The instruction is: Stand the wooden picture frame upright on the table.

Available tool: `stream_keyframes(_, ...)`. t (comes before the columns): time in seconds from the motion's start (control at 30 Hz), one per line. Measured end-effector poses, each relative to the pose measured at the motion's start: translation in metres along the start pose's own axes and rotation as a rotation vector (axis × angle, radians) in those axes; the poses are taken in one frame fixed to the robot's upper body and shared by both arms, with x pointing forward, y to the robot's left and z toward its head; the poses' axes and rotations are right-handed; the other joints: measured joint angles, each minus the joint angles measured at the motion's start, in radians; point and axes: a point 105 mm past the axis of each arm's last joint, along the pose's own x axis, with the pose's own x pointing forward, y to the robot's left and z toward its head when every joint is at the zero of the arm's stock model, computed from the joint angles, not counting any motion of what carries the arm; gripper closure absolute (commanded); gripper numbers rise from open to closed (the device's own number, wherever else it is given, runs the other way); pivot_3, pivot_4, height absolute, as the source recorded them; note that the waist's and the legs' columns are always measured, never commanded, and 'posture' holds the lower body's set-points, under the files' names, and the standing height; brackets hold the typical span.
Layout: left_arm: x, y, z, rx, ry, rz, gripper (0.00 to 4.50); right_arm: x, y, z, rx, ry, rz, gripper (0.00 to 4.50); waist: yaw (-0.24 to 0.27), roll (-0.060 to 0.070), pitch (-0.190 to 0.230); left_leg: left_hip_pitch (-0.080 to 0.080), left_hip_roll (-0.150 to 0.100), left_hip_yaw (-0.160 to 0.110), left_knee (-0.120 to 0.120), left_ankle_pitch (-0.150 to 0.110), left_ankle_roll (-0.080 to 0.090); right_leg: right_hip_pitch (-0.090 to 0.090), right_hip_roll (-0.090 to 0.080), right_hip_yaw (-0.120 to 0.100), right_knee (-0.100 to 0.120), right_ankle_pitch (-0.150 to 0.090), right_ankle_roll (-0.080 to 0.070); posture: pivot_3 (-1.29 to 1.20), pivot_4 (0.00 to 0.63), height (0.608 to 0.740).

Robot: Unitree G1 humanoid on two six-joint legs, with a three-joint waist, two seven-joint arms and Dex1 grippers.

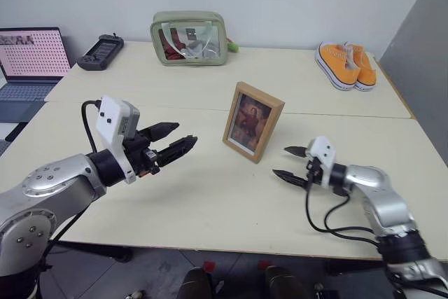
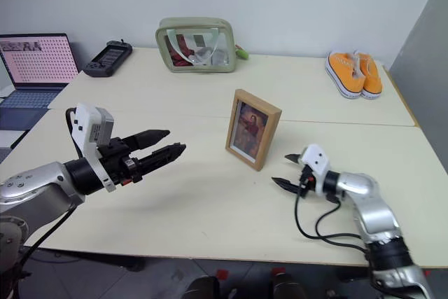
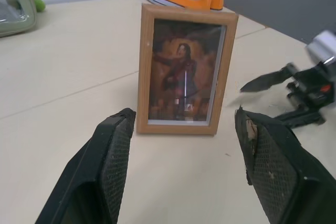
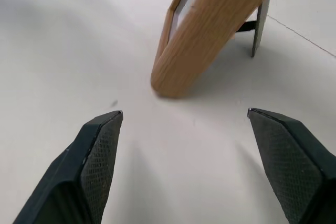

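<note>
Left hand [image 1: 170, 142] hangs above the desk [image 1: 210, 201], fingers apart, nothing between them, aimed across at the picture frame [image 1: 253, 121]. Clear gap between the two.

Frame stands upright near the middle of the desk, just this side of the seam between the two slabs, portrait side toward the robot. It leans back a little on its fold-out stand [image 4: 260, 24], which the right wrist view shows as a thin dark leg behind it, foot on the desk. So the task looks essentially done from how it sits.

Handling guess: light, stiff wooden border, probably glass or clear plastic over the print, so fragile if it tips face down. Smooth wood on a smooth desk, likely to slide or topple with a small push. The stand looks like the weak part; I'd not pinch or knock it. If it needs touching again, take it by the two long side rails, mid-height, fingers off the glazing.

Right hand [image 1: 289, 163] is low over the desk just to the right of the frame's bottom corner, fingers wide apart, empty, not touching it.

Hard to read:
- stand's hinge and how far it's spread: hidden behind the frame in the head views, mostly cut off in the right wrist view
- whether the frame's bottom edge sits flat all along: can't tell
- picture detail: a dark figure, no more
- glass versus plastic: can't tell
</note>
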Motion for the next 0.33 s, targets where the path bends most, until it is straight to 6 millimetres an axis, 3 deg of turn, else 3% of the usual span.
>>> stream_keyframes(0.2, 0.003, -0.008, -0.006, 0.029, 0.015, -0.085, 1.24, -0.028, -0.003, 0.048, -0.116, -0.012, -0.015, 0.48, -0.004, 0.000, 0.000, 0.002, 0.001, 0.000, -0.001, 0.000, 0.000, 0.001, 0.001, 0.000, 0.000, -0.001, 0.001, 0.00, 0.150, 0.740)
stream_keyframes(0.33, 0.006, -0.007, -0.005, 0.020, 0.017, -0.110, 1.24, -0.030, -0.009, 0.053, -0.120, -0.012, -0.061, 0.48, -0.004, -0.001, 0.000, 0.002, 0.000, 0.001, -0.001, 0.000, 0.000, 0.000, 0.000, 0.001, 0.000, -0.001, 0.001, 0.00, 0.150, 0.740)
